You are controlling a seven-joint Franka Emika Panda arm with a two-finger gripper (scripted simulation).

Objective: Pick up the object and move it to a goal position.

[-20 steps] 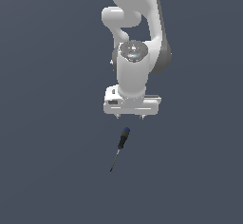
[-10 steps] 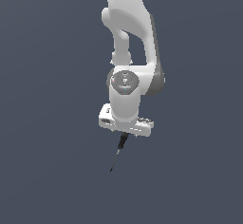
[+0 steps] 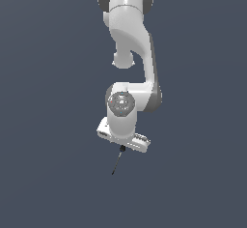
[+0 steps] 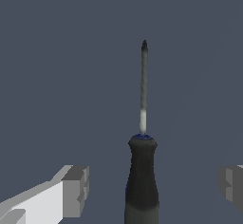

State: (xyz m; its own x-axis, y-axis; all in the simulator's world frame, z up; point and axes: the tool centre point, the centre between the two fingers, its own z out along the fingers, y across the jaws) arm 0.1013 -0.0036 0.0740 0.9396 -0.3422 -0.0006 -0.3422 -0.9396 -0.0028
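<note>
- Screwdriver (image 4: 141,180) position: we find it lying flat on the plain grey surface (image 3: 48,174), directly beneath the arm's hand.
- Long axis: in the wrist view, the handle sits between the two fingers (image 4: 76,191) and the shaft (image 4: 143,88) points away, crosswise to the closing line.
- Gripper (image 4: 153,185) state: spread wide, touching nothing; a clear gap remains on each side of the handle.
- Change: we note the hand has descended over the handle, which now hides most of it in the exterior view; the screwdriver itself has not shifted.

Black-handled screwdriver (image 4: 141,180) w/ blue collar (thin ring), dark grey shaft, white arm (image 3: 129,53), grey fingertips (image 4: 76,191), slate-blue floor (image 3: 48,125)
</note>
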